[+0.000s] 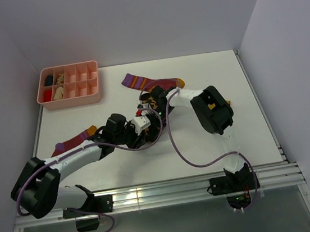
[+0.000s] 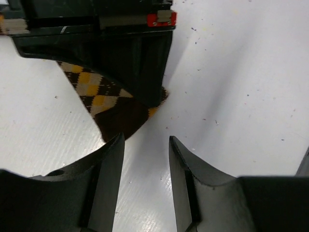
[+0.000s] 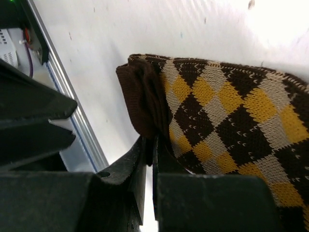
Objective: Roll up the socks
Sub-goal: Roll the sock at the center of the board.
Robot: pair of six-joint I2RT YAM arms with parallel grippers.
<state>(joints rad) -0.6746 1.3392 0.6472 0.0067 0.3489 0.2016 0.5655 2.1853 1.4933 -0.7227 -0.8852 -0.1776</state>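
Note:
My right gripper [image 3: 150, 141] is shut on the dark brown end of the brown-and-tan diamond-check sock [image 3: 227, 111], which lies flat on the white table. In the left wrist view the same sock [image 2: 104, 99] pokes out from under the right gripper's black body. My left gripper [image 2: 145, 141] stands just short of the sock's tip, open, with only bare table between its fingers. In the top view both grippers meet at the table's middle. One maroon sock [image 1: 150, 82] with a purple cuff lies behind them. Another maroon sock [image 1: 73, 141] lies at the left beside my left arm.
A pink compartment tray [image 1: 91, 95] with small items in its left cells stands at the back left. The metal rail [image 1: 170, 190] at the table's near edge shows left of the sock in the right wrist view. Walls close in the table on three sides.

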